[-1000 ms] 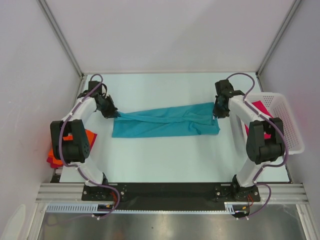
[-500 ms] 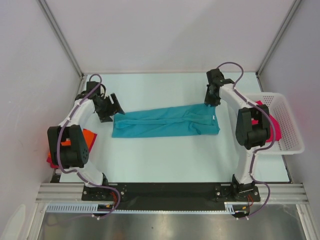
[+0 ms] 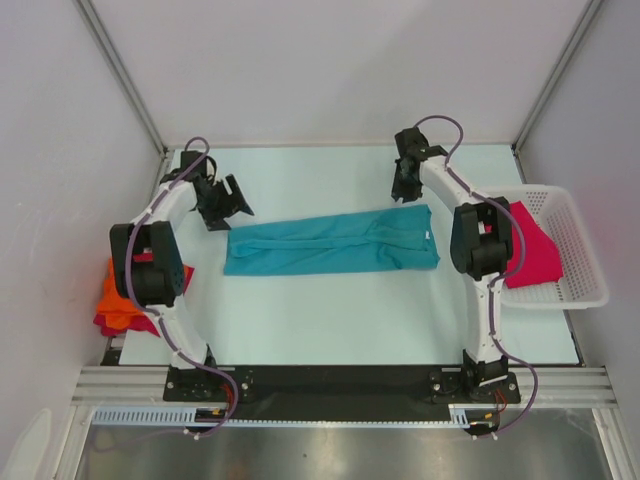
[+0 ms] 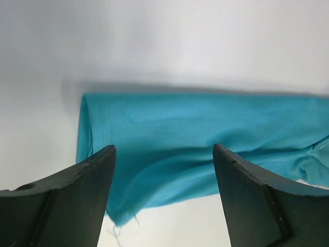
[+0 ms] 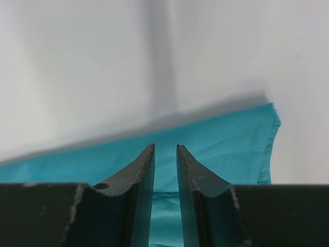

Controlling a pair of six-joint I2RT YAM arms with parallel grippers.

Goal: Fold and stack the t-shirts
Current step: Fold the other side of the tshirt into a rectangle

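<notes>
Jaws empty

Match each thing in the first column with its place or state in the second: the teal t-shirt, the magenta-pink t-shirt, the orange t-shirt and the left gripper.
Column 1
1. teal t-shirt
2. magenta-pink t-shirt
3. orange t-shirt
4. left gripper

Column 2
A. open, holding nothing
B. lying in the white basket
C. stretched out across the middle of the table
D. bunched at the table's left edge

Pairs: 1-C, 2-B, 3-D, 4-A
</notes>
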